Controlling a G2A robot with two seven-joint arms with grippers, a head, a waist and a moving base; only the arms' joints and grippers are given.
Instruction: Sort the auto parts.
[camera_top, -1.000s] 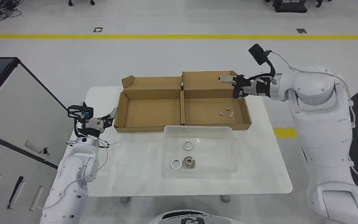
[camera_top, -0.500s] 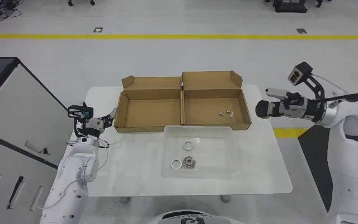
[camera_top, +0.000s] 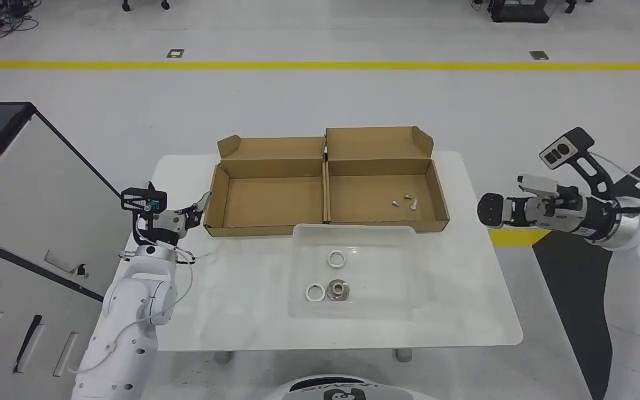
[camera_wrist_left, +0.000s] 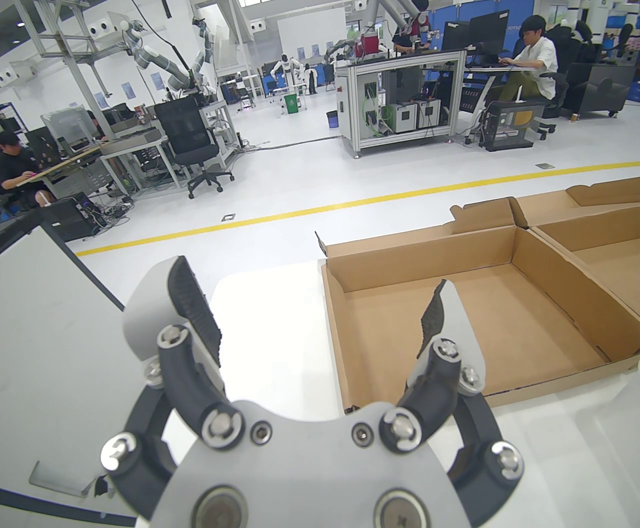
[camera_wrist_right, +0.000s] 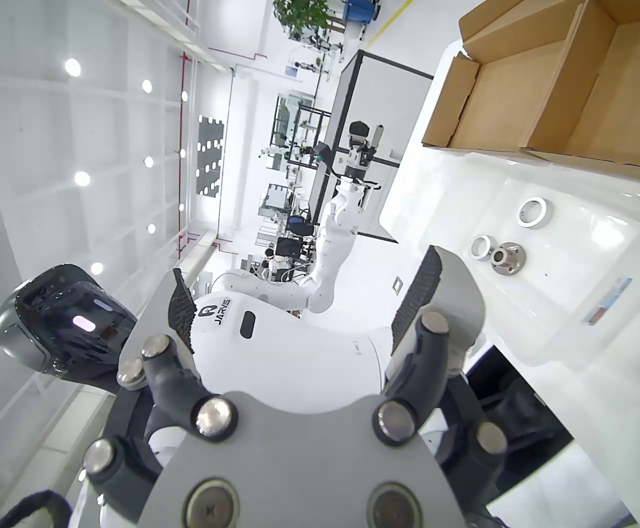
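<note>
The sorting is judged to be partway done and between picks. On the white, smooth-topped table (camera_top: 240, 295), the shallow brown corrugated-cardboard box (camera_top: 270, 200) at upper centre-left of the top view is bare. Its twin cardboard box (camera_top: 370, 200), touching it on the right, holds a few small white pieces (camera_top: 403, 199) near its lower right corner. Three parts are left in the clear, glossy plastic tray (camera_top: 390, 270) just below the boxes. The left gripper (camera_wrist_left: 310, 300) is held at the table's left edge beside the bare box, its ribbed black pads spread wide with nothing between them. The right gripper (camera_wrist_right: 305, 270) is held off the table's right edge, likewise spread and empty. The next move is judged to call for an arm to be brought over the tray, lowered inside its low walls and closed on one part, which must then be carried to a box. Which box suits the metal parts cannot be told. A short metal hub with a round flange (camera_top: 340, 291) is seen at the tray's lower middle, with a pale shiny ring (camera_top: 315, 292) just beside it. A second pale ring (camera_top: 337, 259) lies apart above them. These hard, thin-walled, low-lying shapes are expected to demand a careful, centred pinch.
</note>
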